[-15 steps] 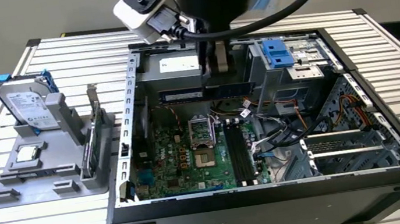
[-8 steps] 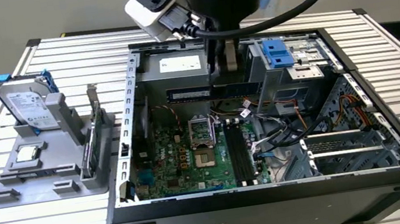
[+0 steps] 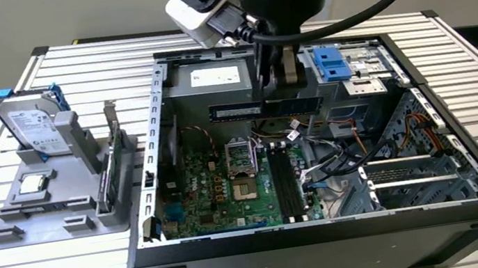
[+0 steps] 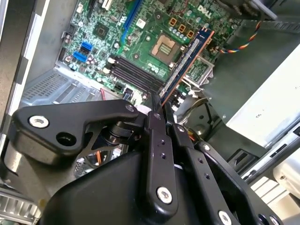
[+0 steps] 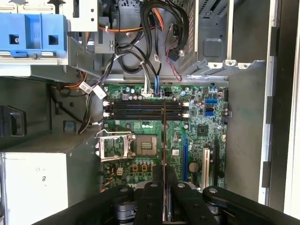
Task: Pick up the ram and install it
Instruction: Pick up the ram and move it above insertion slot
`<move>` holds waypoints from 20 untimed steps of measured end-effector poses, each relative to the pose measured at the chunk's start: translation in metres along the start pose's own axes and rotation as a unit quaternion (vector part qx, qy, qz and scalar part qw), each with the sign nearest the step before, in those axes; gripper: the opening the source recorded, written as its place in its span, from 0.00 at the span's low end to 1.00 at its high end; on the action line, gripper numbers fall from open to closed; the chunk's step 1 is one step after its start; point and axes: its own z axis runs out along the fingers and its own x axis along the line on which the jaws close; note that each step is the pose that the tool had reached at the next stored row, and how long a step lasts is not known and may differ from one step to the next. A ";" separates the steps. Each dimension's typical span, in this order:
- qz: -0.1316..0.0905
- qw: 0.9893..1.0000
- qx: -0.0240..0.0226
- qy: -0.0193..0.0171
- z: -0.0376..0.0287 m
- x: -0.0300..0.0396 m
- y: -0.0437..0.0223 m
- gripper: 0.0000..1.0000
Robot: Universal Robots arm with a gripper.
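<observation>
Table [image 3: 42, 70]: slatted, bearing open case [image 3: 329, 241]
Tool [image 4: 157, 105]: clamped on ram [image 4: 188, 58]
Axis: ram crosswise to slots [image 5: 140, 110] (roughly a quarter turn off)

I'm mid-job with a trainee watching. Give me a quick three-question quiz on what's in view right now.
1. True or false: the ram is already seated in a memory slot.
2. The gripper is shut on: A) the ram B) a cable C) a fan.
3. Fill in: the hard drive stands outside the computer case, at the exterior view's ____.
Key: 1 false, it is held above the motherboard; 2 A; 3 left.
</observation>
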 end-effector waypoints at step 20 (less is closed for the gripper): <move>0.017 1.000 0.000 0.000 0.0000 0.0001 0.0009 0.00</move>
